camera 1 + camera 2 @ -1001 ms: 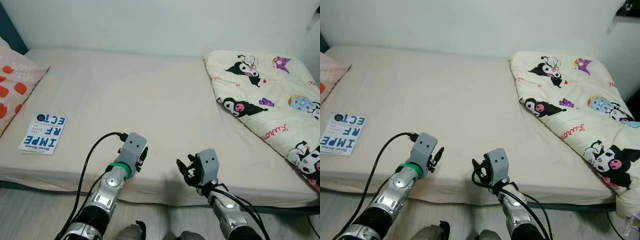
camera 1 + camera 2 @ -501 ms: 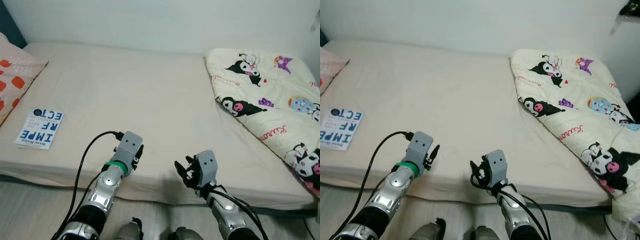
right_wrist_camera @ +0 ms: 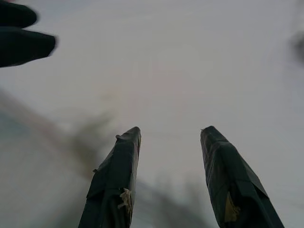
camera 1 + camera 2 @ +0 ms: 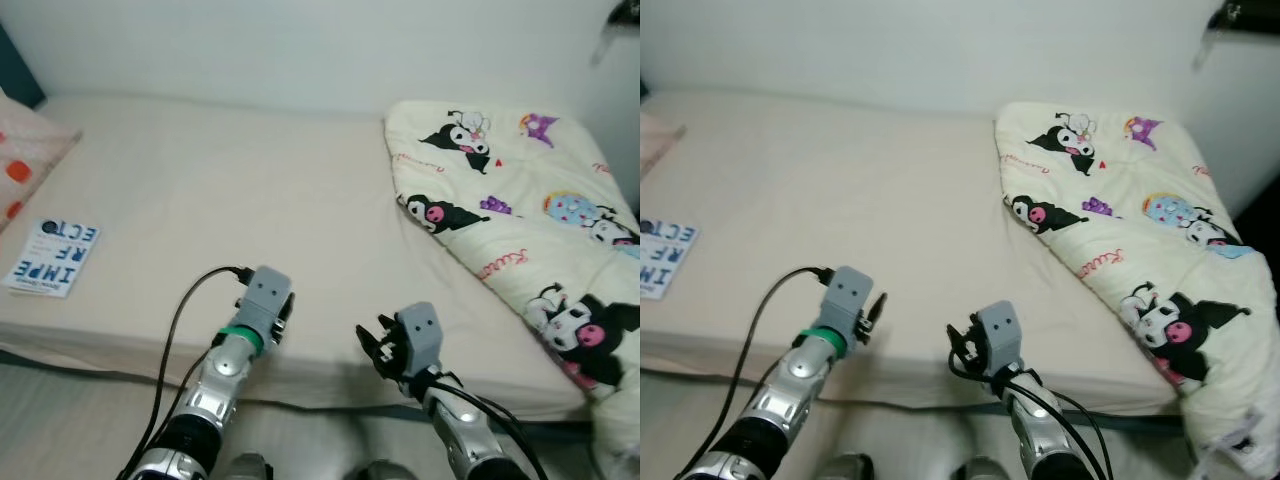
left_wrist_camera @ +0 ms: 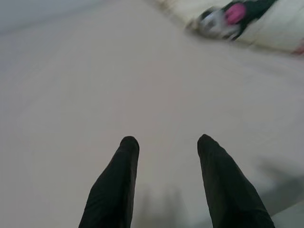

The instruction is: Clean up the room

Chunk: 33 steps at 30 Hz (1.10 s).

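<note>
Grippers, left gripper and right gripper, are hovering spread over the bed; book at nine o'clock.

A wide bed with a plain cream sheet spans the head views, its surface smooth with only faint creases. Behind it rises a bare white wall, meeting the mattress along the far edge. At the bed's left end lies a pale pink pillow with orange-red spots, cut off by the frame edge, and a dark blue-green panel stands just behind it. Pale floor shows below the near edge. A dark strip runs under the mattress. A black object, too blurred to identify, juts from the upper right corner.
</note>
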{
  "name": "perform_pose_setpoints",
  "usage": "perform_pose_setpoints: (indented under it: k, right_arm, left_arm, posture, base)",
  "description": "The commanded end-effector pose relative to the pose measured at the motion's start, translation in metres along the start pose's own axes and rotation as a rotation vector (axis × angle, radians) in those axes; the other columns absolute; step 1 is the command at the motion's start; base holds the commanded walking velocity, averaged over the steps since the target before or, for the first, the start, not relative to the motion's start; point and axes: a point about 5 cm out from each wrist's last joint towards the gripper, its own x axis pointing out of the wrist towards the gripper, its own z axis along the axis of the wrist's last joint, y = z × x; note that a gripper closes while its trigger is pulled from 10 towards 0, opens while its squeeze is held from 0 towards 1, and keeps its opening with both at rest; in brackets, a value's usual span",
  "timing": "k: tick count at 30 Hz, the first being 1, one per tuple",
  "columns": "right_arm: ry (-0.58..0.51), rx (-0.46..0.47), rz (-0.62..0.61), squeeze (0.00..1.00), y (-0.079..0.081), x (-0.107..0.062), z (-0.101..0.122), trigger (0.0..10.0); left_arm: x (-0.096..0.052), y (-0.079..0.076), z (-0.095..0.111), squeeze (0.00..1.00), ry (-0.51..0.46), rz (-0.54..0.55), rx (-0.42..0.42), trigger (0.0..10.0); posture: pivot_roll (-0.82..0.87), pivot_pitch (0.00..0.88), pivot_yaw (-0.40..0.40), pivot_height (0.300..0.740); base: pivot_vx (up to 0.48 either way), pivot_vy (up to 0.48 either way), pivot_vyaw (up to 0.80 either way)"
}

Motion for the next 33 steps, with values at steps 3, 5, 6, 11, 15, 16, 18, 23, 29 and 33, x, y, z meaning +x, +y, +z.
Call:
perform_pose_setpoints:
  k: [3,5,6,11,15,16,18,23,29,33]
  right_arm:
    - [0.016,0.02,0.002,0.0,0.0041,-0.0015,-0.005,10.0]
    - [0.016,0.019,0.002,0.0,0.0042,-0.0014,-0.0049,10.0]
    - [0.016,0.019,0.001,0.0,0.0041,-0.0014,-0.0049,10.0]
    - [0.019,0.017,-0.001,0.0,0.004,-0.0015,-0.0052,10.0]
    - [0.02,0.017,-0.001,0.0,0.0039,-0.0014,-0.0053,10.0]
    - [0.02,0.017,-0.001,0.0,0.0039,-0.0013,-0.0053,10.0]
    - [0.02,0.016,-0.001,0.0,0.0038,-0.0013,-0.0053,10.0]
    - [0.021,0.014,-0.002,0.0,0.0037,-0.001,-0.005,10.0]
    - [0.021,0.013,-0.003,0.0,0.0034,-0.0008,-0.0049,10.0]
    - [0.024,0.012,-0.005,0.0,0.003,-0.0007,-0.0049,10.0]
  left_arm:
    - [-0.0014,0.0048,-0.0043,0.0,0.017,0.009,0.017,10.0]
    - [-0.0014,0.005,-0.0044,0.0,0.017,0.009,0.017,10.0]
    - [-0.0014,0.005,-0.0044,0.0,0.017,0.009,0.017,10.0]
    - [-0.0013,0.005,-0.0044,0.0,0.017,0.008,0.018,10.0]
    - [-0.0013,0.0048,-0.0046,0.0,0.017,0.007,0.019,10.0]
    - [-0.0012,0.0048,-0.0046,0.0,0.017,0.006,0.02,10.0]
    - [-0.0012,0.0047,-0.0046,0.0,0.017,0.006,0.02,10.0]
    - [-0.0009,0.0047,-0.0048,0.0,0.02,0.005,0.019,10.0]
    - [-0.0008,0.0045,-0.0055,0.0,0.026,0.007,0.012,10.0]
    - [-0.0006,0.0043,-0.0056,0.0,0.027,0.005,0.01,10.0]
  posture:
    - [0.0,0.0,0.02,0.74]
    - [-0.01,0.0,0.021,0.74]
    - [-0.01,0.0,0.021,0.74]
    - [0.0,0.0,0.021,0.74]
    - [0.0,0.0,0.021,0.74]
    - [0.0,0.0,0.021,0.74]
    - [-0.01,0.0,0.021,0.74]
    - [-0.01,0.0,0.022,0.74]
    - [-0.01,0.0,0.023,0.74]
    - [-0.01,0.0,0.023,0.74]
  base:
    - [0.0,-0.335,0.0]
    - [0.0,-0.33,0.0]
    - [0.0,-0.319,0.0]
    - [0.0,-0.299,0.0]
    - [0.0,-0.284,0.0]
    - [0.0,-0.285,0.0]
    - [0.0,-0.281,0.0]
    - [0.0,-0.219,0.0]
    - [0.0,0.0,0.0]
    - [0.0,0.0,0.0]
